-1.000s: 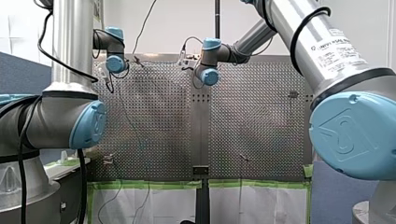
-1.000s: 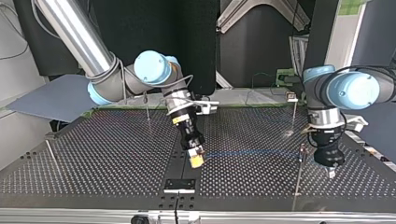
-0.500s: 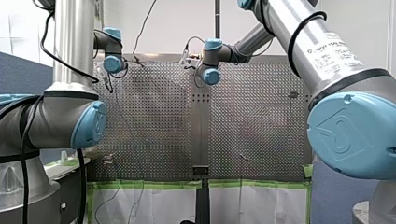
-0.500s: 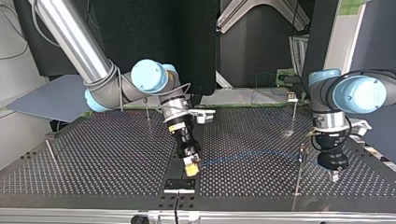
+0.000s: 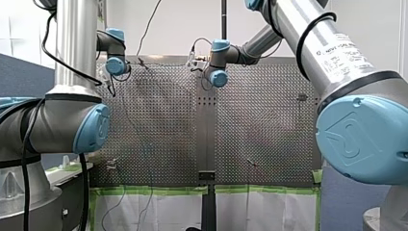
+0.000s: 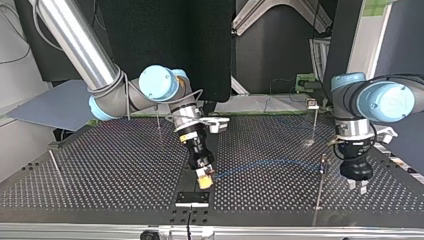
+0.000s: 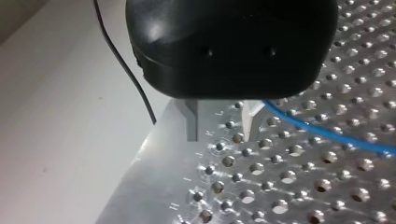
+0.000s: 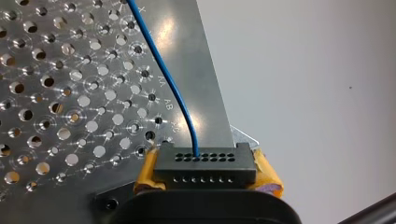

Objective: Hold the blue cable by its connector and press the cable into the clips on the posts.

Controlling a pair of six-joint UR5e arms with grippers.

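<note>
**Held by its connector (image 8: pixel 204 163), the blue cable (image 8: pixel 161 65) crosses the tabletop (image 8: pixel 56 93)**

The black connector is clenched in my right arm's jaws, with a yellow pad (image 8: pixel 148 170) at each end of it. The cable leaves the connector's holed face and runs out over the perforated tabletop. In the top view the connector is held low near the tabletop edge closest to the camera, just above a black plate (image 6: pixel 192 198). From there the cable arcs across towards a thin post (image 6: pixel 319 192) beside my left arm. There my left arm's jaws are released. The metal fingers (image 7: pixel 191 119) stand apart with nothing between them, and the cable passes just beside one finger, outside the gap.
</note>
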